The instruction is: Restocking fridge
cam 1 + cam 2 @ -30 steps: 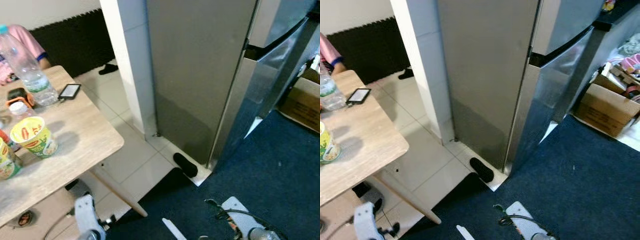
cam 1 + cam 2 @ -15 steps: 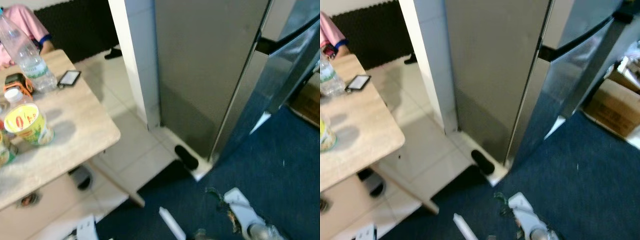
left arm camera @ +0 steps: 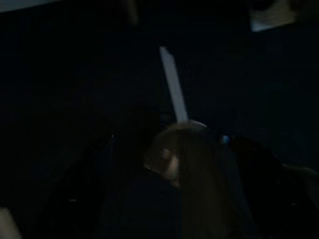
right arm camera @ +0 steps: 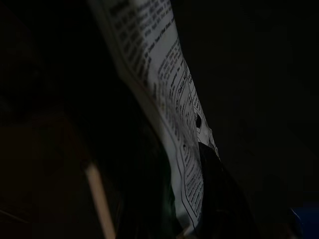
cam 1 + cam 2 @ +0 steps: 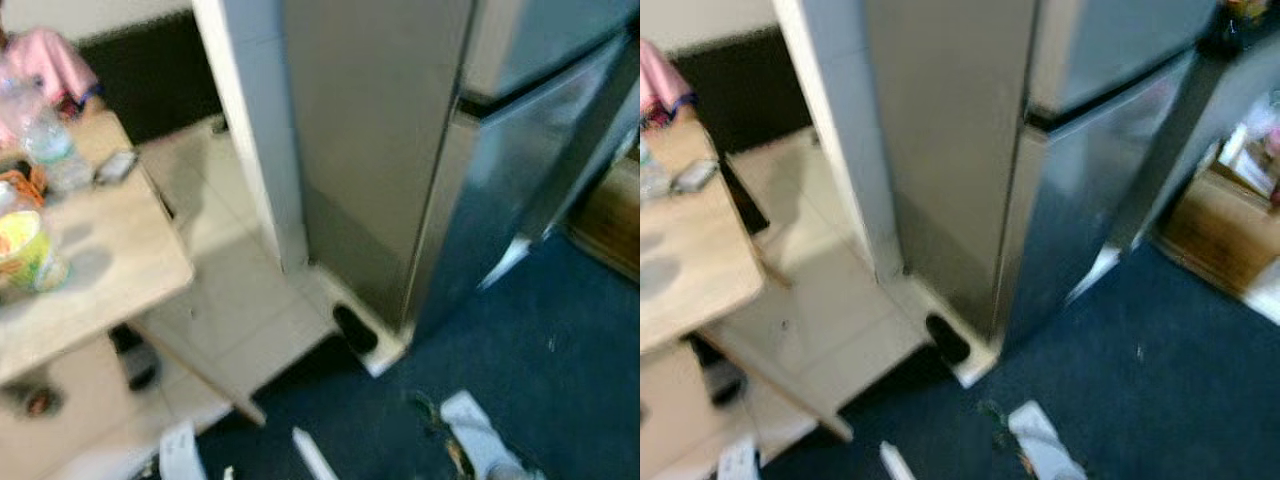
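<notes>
1. Left eye view is blurred, so I judge I am mid-walk on the approach step: the fridge (image 5: pixel 440 150) stands ahead with both doors shut, and nothing is being stocked yet.
2. Right wrist view is dark, but a printed label (image 4: pixel 169 104) on some package sits close against the right gripper; I judge that gripper is carrying it, though I cannot tell how its fingers stand.
3. Left wrist view is too dark for me to tell the left gripper's state.
4. Next move, in my judgement: square up to the fridge front and free a gripper to pull a door open.
5. Count, relative to the fridge: one table (image 5: pixel 90 270) well to its left, bearing one yellow cup (image 5: pixel 28 250), one water bottle (image 5: pixel 45 140) and one phone (image 5: pixel 115 166); one cardboard box (image 5: pixel 1220 225) to its right.
</notes>
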You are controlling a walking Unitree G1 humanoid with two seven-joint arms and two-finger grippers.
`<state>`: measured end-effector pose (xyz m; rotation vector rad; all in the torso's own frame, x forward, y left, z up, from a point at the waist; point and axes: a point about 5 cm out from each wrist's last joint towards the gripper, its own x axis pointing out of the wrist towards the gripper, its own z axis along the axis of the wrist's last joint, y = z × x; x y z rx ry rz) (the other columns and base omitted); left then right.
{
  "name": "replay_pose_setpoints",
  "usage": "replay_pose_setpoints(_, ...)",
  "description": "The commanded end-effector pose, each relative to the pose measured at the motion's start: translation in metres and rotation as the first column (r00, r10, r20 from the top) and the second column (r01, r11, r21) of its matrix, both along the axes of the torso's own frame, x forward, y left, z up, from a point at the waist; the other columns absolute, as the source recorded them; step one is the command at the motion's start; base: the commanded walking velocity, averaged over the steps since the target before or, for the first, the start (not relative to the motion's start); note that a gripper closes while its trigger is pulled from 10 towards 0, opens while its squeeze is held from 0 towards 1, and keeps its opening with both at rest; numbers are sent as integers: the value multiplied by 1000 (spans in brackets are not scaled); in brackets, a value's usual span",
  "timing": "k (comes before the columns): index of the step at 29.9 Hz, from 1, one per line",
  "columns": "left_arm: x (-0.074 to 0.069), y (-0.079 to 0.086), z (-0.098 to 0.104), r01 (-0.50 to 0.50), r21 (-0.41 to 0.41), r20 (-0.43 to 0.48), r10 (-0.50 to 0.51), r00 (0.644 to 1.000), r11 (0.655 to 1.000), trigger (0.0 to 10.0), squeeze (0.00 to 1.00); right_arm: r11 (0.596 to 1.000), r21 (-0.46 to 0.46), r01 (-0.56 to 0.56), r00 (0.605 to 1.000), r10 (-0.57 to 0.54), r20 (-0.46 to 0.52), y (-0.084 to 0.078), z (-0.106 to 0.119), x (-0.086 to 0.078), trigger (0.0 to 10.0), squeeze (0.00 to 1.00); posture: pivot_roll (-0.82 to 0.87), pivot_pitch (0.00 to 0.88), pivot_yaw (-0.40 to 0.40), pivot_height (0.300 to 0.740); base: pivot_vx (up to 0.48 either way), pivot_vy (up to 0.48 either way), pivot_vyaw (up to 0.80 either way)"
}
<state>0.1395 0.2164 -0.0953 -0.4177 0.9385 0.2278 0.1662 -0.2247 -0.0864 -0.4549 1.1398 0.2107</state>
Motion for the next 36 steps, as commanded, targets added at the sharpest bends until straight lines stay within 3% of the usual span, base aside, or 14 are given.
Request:
replay_pose_setpoints(1,-8,2,-2,-16,2,-24,16,1000,1000,10000,0,1000,24,15,1000,-15,5,6,-2,-2,10000,0,-54,60,15,740,0,-469,0)
replay_pose_setpoints(7,-10,0,-4,-32,-7,-34,31,999,999,10000,0,1000,13,-7,1000,7,-21,3,-3,-6,10000,0,-52,61,2,740,0,-441,347)
replay_pose_setpoints(14,-17,-2,-6,-56,-14,-53,55,997,998,10000,0,1000,-4,4,1000,-4,-1,-2,0,0,10000,0,-63,32,8,740,0,0,756)
replay_pose_setpoints(20,-12,-2,-5,-62,-11,-49,61,997,998,10000,0,1000,-11,28,1000,-28,10,-5,2,1,10000,0,-65,26,10,740,0,0,0)
replay_pose_setpoints(30,-16,7,-5,-39,14,-60,40,997,999,10000,0,999,-18,29,999,-30,-32,-7,-5,-16,10000,0,-58,0,17,740,0,0,0)
replay_pose_setpoints(36,-13,2,-5,-14,5,-55,14,998,1000,10000,0,999,-13,30,999,-30,-41,-5,-7,-19,10000,0,-54,0,18,740,129,0,0)
